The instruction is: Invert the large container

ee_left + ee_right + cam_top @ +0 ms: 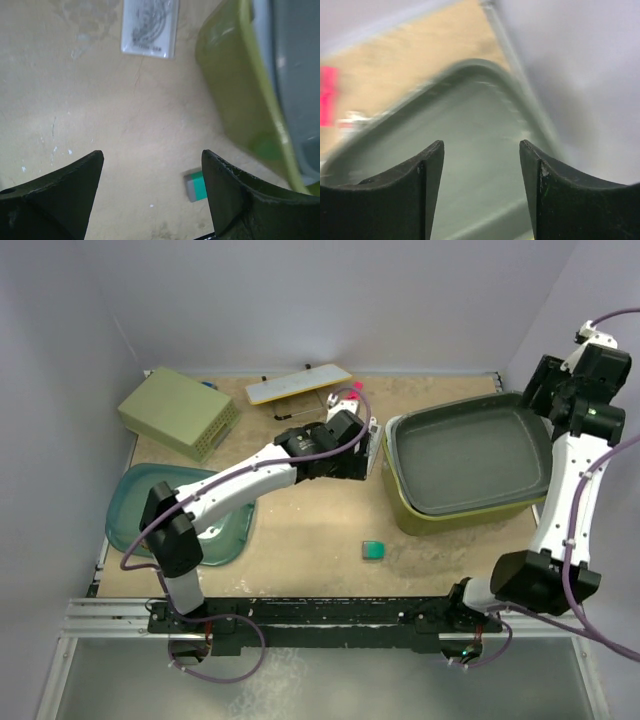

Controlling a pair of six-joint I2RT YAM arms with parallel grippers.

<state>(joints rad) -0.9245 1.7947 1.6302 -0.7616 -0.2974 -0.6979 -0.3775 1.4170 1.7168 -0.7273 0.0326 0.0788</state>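
Nearest the lens, the left gripper (152,165) shows its two dark fingers (60,200) spread wide with nothing between them, looking down on bare table (100,100). Just beside it, toward the table's right edge, rises the olive wall of the large container (450,518). Seen from above, that gripper hangs close to the container's left short wall; whether it touches I cannot tell. The container stands mouth up at the right edge, its long axis running roughly left to right. A dark grey tub (470,455) sits nested inside it, its rim riding above the olive rim.

The right gripper (481,150) hovers over the far right corner, jaws apart and empty, with the grey tub's floor showing between them; that view is blurred. Each arm thus has one short end within reach, the left from the side and the right from above.

In my judgement the nested tub is the main hindrance, since any flip carries or spills it. A small green block (373,550) lies near the container's near left corner, in a likely tipping path. Well apart toward the left edge are a pale basket (180,415) and a teal tray (135,525); a flat yellow board (298,385) lies by the far edge.
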